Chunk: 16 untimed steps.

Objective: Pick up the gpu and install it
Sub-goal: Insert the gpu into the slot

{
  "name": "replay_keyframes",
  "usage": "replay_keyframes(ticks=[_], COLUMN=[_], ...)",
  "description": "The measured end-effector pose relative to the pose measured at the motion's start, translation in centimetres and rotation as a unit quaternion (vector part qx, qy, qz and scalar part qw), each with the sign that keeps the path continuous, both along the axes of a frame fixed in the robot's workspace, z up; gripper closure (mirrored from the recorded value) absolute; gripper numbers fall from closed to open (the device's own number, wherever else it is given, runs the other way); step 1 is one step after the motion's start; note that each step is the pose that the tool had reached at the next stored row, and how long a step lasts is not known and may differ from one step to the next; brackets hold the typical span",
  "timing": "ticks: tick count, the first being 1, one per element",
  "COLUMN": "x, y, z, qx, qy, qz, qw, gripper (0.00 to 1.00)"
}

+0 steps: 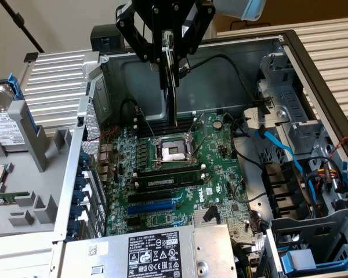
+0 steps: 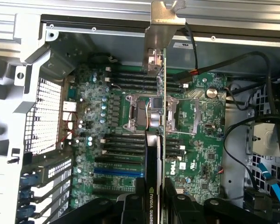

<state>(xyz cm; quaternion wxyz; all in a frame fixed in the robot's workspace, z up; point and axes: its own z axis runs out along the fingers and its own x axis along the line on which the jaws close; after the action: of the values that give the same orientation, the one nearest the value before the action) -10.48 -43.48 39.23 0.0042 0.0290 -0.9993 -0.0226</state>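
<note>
My gripper (image 1: 169, 51) hangs over the open computer case, shut on the gpu (image 1: 172, 95), which is held edge-on and hangs down above the back part of the green motherboard (image 1: 220, 174). In the wrist view the gpu (image 2: 152, 156) runs down the middle, its silver end bracket (image 2: 159, 42) at the far end and its black shroud between the gripper (image 2: 154, 205) fingers. The card floats above the board over the CPU socket (image 2: 151, 114), apart from it. A blue expansion slot (image 1: 153, 205) lies nearer the power supply, also seen as the blue expansion slot (image 2: 117, 171).
Two memory sticks (image 1: 168, 176) sit below the CPU socket (image 1: 171, 152). A power supply (image 1: 145, 252) borders the board in front. Cables and a blue data lead (image 1: 281, 147) crowd the exterior view's right beside grey drive cages (image 1: 313, 231). A hard drive (image 1: 0, 124) lies outside the case.
</note>
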Motion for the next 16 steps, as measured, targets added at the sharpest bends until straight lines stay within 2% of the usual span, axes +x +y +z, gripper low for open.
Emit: replay_keyframes(ticks=[5, 8, 13, 16], x=[0.04, 0.04, 0.10, 0.17], y=[0.01, 0.01, 0.01, 0.01], z=[-0.01, 0.00, -0.01, -0.01], qx=[-0.0004, -0.0005, -0.0004, -0.0004], qy=[-0.0001, 0.0000, -0.0001, -0.0002], qz=[0.002, 0.027, 0.067, 0.090], qw=[1.0000, 0.9996, 0.9977, 0.9960], gripper=[0.73, 0.73, 0.73, 0.73])
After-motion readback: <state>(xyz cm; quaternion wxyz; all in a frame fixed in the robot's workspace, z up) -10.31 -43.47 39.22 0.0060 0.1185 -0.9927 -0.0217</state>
